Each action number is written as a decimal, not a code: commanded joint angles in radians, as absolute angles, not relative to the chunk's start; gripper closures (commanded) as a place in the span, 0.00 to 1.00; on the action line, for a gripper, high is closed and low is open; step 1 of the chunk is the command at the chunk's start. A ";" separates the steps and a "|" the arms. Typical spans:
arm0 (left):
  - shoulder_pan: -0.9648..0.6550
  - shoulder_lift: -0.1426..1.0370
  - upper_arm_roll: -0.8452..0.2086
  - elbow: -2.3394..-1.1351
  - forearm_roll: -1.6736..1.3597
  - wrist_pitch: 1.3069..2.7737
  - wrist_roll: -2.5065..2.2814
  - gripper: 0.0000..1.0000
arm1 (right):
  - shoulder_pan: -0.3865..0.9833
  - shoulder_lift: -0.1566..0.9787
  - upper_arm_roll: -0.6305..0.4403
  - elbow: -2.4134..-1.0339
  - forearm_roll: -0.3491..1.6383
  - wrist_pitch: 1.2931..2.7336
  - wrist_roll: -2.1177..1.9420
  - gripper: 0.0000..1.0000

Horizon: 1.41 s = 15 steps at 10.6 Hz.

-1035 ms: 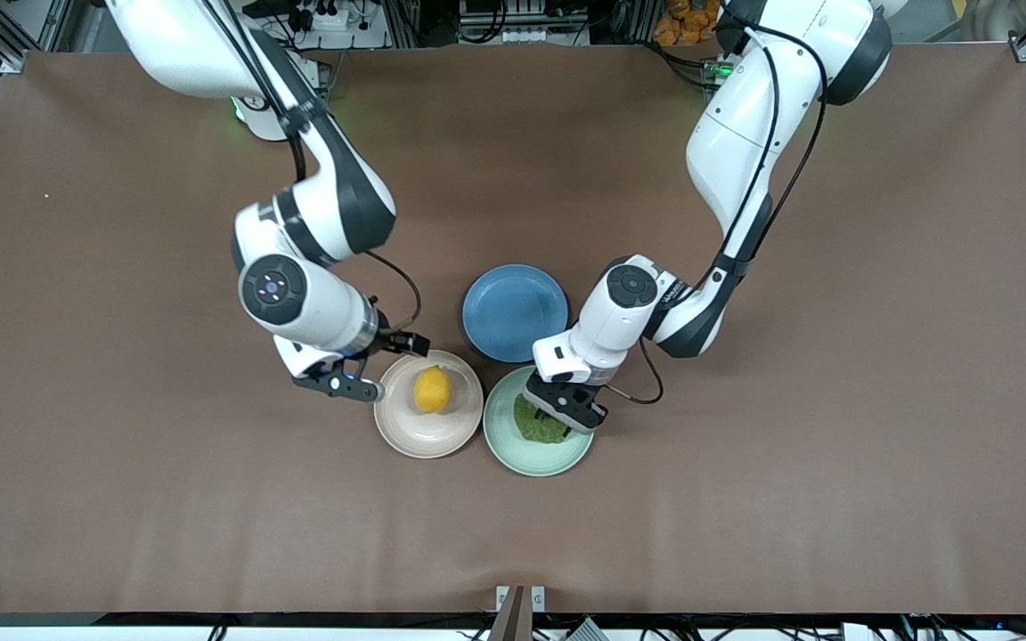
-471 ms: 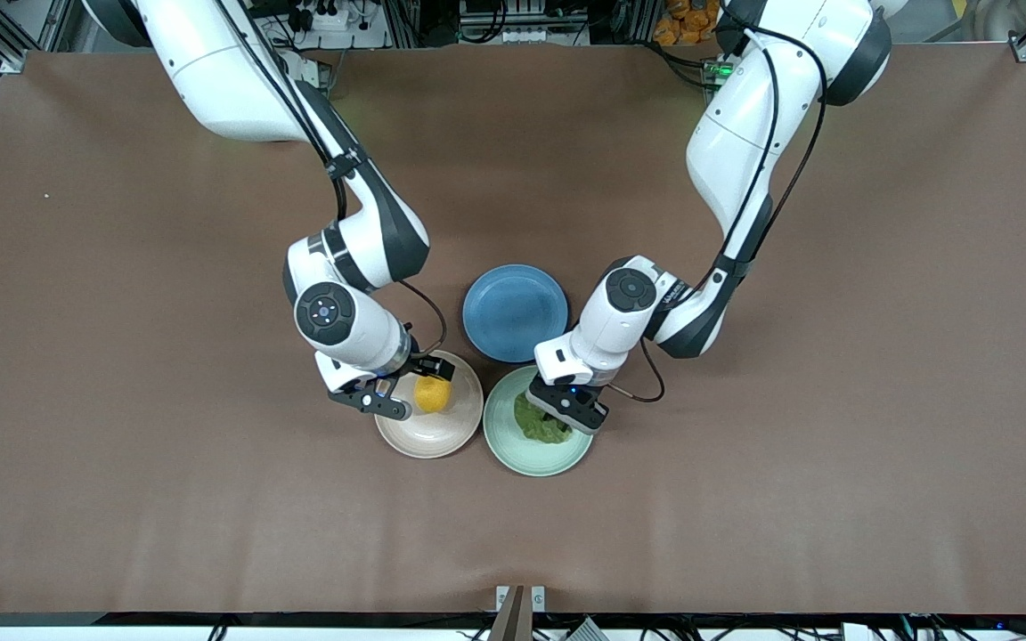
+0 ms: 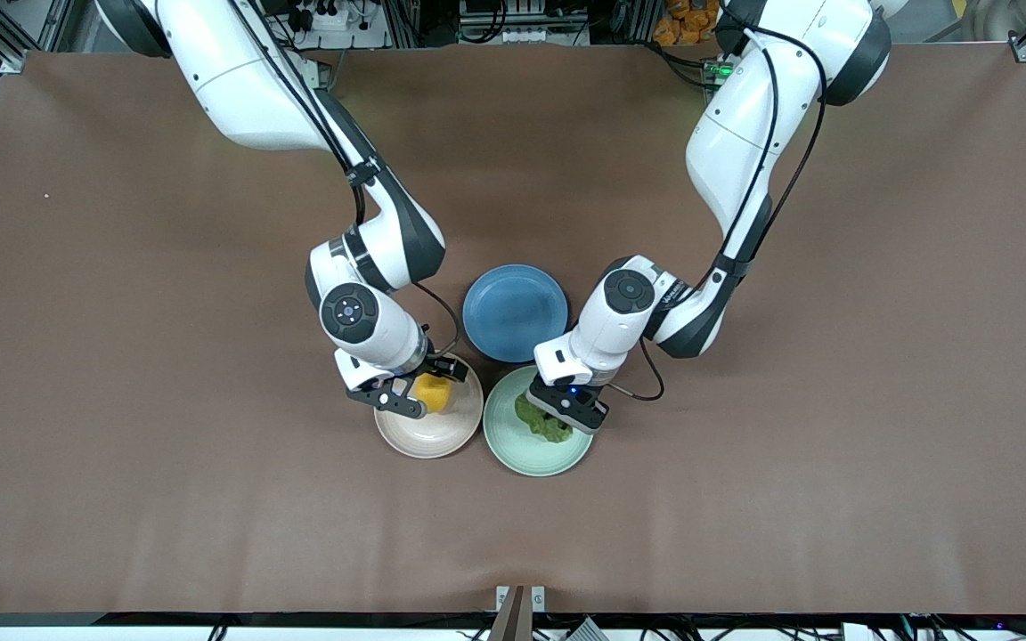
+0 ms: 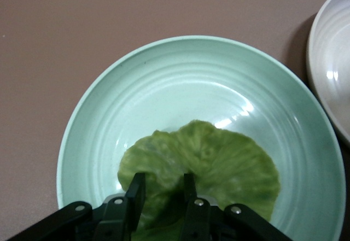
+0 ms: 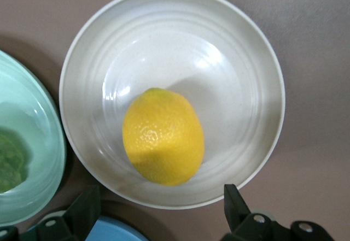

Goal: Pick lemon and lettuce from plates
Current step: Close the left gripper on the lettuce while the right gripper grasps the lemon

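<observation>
Left hand (image 4: pixel 161 194) is part open at the lettuce (image 4: pixel 208 170), which may tear, while the spread right hand (image 5: pixel 158 208) is coming down toward the lemon (image 5: pixel 163 136), which may roll away.

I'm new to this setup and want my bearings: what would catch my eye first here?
The bright lemon in the beige-pink plate stands out, with the right end effector open just above it. Beside it, toward the left arm's end, the left end effector is part open at the edge of the lettuce in the mint green plate. A bare blue plate lies farther from the camera than both.
</observation>
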<state>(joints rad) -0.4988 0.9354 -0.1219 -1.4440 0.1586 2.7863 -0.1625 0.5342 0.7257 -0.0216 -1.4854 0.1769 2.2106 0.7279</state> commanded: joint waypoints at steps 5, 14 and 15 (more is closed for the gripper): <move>-0.497 0.904 -0.117 -1.433 0.099 2.750 -0.199 0.59 | 0.554 0.798 -0.034 -1.460 0.178 2.293 0.765 0.00; -0.511 0.914 -0.117 -1.442 0.089 2.671 -0.199 1.00 | 0.560 0.850 -0.058 -1.448 0.179 2.365 0.765 0.00; -0.511 0.913 -0.117 -1.439 0.087 2.671 -0.199 1.00 | 0.561 0.854 -0.058 -1.448 0.179 2.378 0.767 0.00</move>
<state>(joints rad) -0.5008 0.9213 -0.1246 -1.4392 0.0993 2.7050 -0.1820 0.5513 0.8243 -0.0522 -1.4775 0.1769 2.3580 0.7475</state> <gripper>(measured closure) 0.930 0.000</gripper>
